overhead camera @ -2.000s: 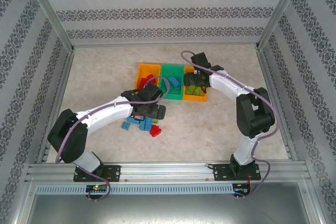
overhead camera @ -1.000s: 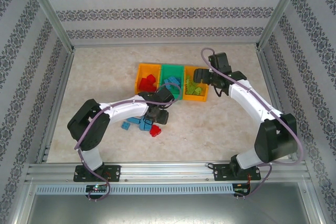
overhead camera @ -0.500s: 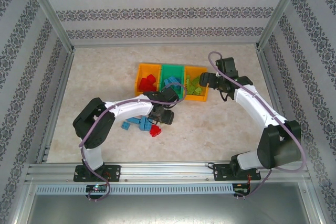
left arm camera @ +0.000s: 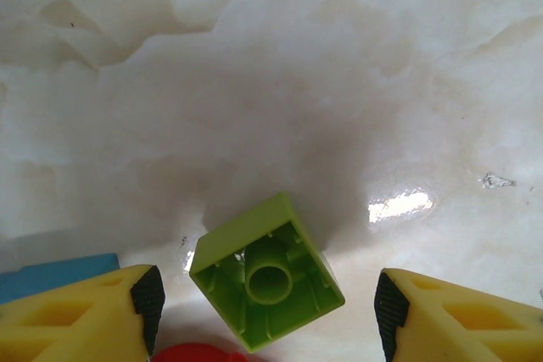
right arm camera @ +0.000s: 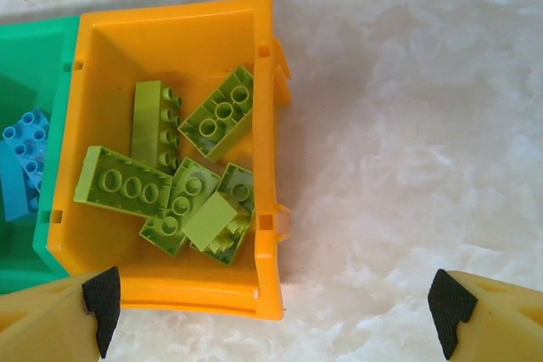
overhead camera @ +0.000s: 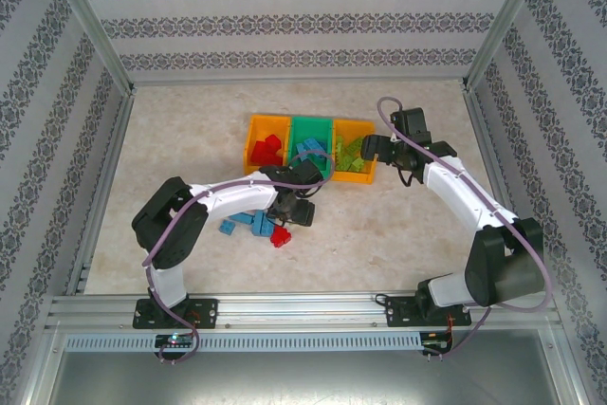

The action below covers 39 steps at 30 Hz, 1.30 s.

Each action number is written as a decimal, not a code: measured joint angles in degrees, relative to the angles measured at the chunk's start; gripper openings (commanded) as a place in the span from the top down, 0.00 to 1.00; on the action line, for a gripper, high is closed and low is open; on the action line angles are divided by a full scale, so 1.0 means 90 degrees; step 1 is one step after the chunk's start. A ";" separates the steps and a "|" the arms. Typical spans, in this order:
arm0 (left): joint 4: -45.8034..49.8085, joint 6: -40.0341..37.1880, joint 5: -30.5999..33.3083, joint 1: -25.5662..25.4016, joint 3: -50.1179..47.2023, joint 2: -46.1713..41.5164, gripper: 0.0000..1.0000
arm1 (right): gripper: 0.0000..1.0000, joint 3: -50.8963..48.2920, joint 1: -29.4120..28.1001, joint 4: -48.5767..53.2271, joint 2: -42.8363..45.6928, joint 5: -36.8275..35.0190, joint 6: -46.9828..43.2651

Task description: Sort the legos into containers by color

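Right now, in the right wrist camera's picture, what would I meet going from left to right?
Green bin with light blue bricks inside → orange bin holding a heap of lime green bricks → bare tabletop.

So the three containers (overhead camera: 311,119) sit in a row mid-worktop (overhead camera: 190,130), each with legos inside. Loose legos (overhead camera: 248,224) lie just in front of the left bin (overhead camera: 250,142) (one flipped brick (left arm camera: 267,284) sits between the fingers of the left end effector (overhead camera: 292,211), touching neither). The right end effector (overhead camera: 372,148) hangs at the outer edge of the right bin (right arm camera: 267,167).
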State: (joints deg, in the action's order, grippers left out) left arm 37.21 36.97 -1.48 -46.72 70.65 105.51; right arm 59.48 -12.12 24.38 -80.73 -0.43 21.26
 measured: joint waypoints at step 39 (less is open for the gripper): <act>0.0381 -0.0758 0.0080 -0.0066 0.3427 0.1185 0.75 | 0.04 -0.1224 0.0918 -0.0049 0.1127 0.0170 -0.0066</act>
State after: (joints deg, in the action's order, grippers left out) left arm 40.64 30.15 -0.75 -47.31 101.49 116.18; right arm 48.47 -3.86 23.94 -70.59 1.10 20.67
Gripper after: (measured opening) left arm 0.326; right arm 0.970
